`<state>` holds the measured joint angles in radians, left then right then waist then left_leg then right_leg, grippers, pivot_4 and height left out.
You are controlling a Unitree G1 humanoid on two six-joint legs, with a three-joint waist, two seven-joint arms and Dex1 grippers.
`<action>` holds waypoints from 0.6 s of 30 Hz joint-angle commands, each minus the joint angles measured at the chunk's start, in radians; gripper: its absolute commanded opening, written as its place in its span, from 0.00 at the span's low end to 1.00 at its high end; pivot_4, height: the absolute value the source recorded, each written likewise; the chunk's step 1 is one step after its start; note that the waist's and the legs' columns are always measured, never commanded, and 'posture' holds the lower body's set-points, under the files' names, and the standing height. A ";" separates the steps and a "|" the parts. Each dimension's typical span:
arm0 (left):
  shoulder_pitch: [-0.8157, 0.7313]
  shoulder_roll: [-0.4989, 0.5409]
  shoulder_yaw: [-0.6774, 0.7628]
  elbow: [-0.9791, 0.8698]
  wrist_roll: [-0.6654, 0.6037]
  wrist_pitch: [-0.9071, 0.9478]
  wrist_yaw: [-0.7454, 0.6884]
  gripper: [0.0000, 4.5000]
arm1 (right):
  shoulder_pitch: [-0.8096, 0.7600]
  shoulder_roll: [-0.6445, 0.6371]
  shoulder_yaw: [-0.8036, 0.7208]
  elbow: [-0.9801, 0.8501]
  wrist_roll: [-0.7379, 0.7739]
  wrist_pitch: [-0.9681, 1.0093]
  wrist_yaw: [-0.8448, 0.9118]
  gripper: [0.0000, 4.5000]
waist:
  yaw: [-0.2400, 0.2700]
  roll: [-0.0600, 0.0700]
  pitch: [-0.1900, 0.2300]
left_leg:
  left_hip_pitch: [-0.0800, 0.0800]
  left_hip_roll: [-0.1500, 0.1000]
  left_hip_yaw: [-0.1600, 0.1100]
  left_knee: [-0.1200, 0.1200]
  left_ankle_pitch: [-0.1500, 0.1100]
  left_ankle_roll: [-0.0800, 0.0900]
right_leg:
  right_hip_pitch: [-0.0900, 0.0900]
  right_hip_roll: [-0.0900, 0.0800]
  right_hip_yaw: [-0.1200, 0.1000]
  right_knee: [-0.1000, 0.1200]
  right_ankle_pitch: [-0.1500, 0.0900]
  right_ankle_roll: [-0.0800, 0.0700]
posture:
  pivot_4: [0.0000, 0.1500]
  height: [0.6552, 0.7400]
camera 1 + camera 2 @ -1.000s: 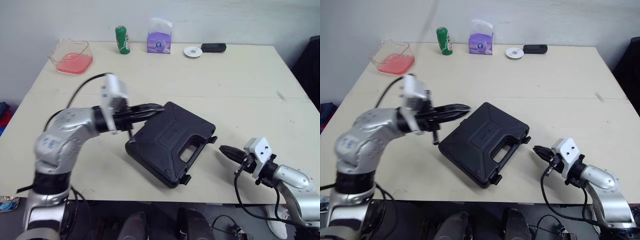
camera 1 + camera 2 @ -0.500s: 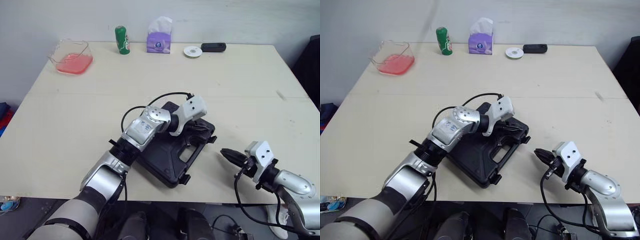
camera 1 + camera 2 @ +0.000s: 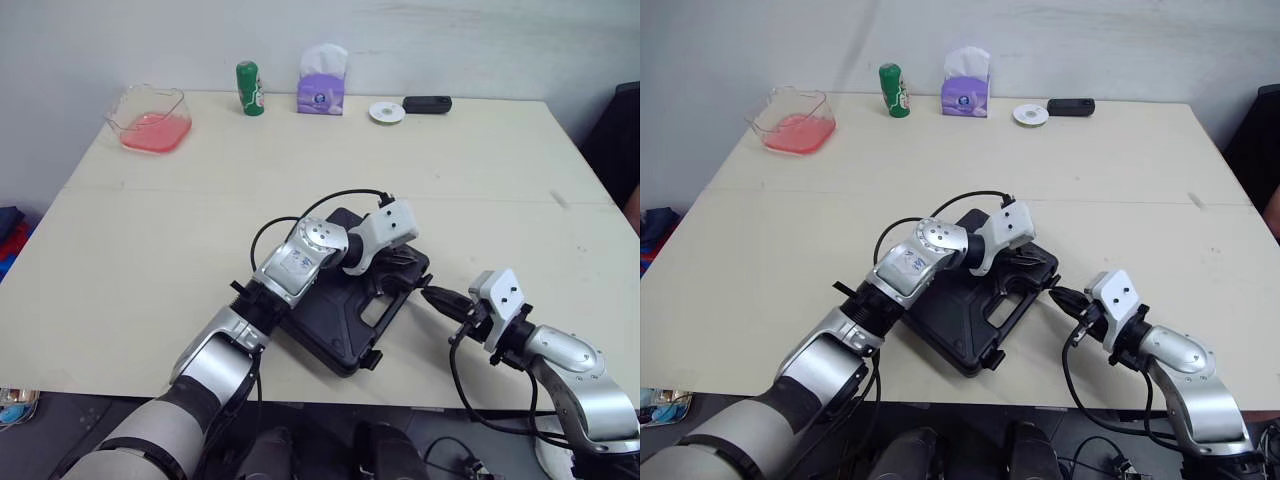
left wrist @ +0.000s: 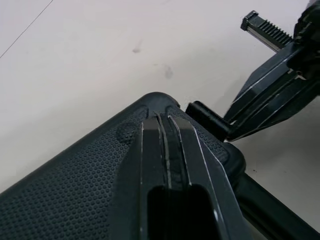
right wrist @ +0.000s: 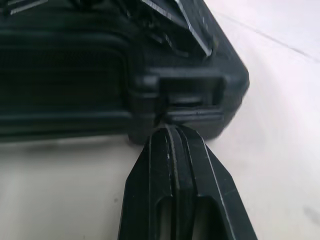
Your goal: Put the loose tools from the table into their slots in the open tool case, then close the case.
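Observation:
The black tool case (image 3: pixel 330 290) lies closed in the middle of the table, handle side toward my right arm. My left gripper (image 3: pixel 402 276) is shut, and its fingertips (image 4: pixel 162 119) rest on the lid near the case's right corner. My right gripper (image 3: pixel 429 295) is shut too. In the right wrist view its tip (image 5: pixel 170 131) touches the case edge just under a latch (image 5: pixel 190 96). The left wrist view shows the right gripper (image 4: pixel 235 131) beside that same corner latch (image 4: pixel 206 118).
Along the table's far edge stand a clear container with pink contents (image 3: pixel 153 117), a green can (image 3: pixel 248 88), a purple tissue box (image 3: pixel 321 85), a white disc (image 3: pixel 385 112) and a black device (image 3: pixel 427 104). Bare tabletop surrounds the case.
My left gripper swung from the case's back-left corner across the lid to its right corner. The right gripper moved left until its tip reached the case's latch.

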<state>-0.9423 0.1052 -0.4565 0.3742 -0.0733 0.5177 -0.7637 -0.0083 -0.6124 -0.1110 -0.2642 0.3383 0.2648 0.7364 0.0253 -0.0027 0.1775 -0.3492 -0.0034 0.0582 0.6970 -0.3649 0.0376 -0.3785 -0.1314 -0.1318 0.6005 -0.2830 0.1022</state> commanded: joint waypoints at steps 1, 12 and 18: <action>0.080 0.034 -0.072 0.069 0.068 0.096 -0.020 0.00 | -0.034 0.013 -0.002 -0.001 -0.005 -0.023 -0.010 0.00 | 0.000 0.000 0.000 | 0.001 0.000 0.000 0.000 0.000 0.000 | 0.001 0.000 0.000 0.000 0.000 0.000 | 1.00 1.00; 0.071 0.051 -0.081 0.067 0.075 0.139 -0.044 0.00 | -0.109 0.023 0.029 0.021 -0.023 -0.039 0.010 0.00 | -0.010 0.000 -0.002 | 0.008 0.001 0.003 -0.005 -0.001 -0.001 | 0.005 0.000 0.002 -0.005 0.000 -0.001 | 1.00 1.00; 0.083 0.058 -0.090 0.068 0.078 0.151 -0.052 0.00 | -0.147 0.036 0.060 0.040 -0.039 -0.030 0.028 0.00 | -0.021 -0.002 -0.004 | 0.012 0.003 0.004 -0.007 -0.001 -0.002 | 0.006 0.000 0.002 -0.005 -0.001 -0.002 | 1.00 1.00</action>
<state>-0.9381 0.1427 -0.4462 0.3517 -0.0726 0.5660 -0.7992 -0.1154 -0.5881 -0.0774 -0.1932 0.2917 0.2589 0.7550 0.0047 -0.0048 0.1739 -0.3365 -0.0007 0.0623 0.6896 -0.3660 0.0355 -0.3720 -0.1316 -0.1296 0.5953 -0.2842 0.1001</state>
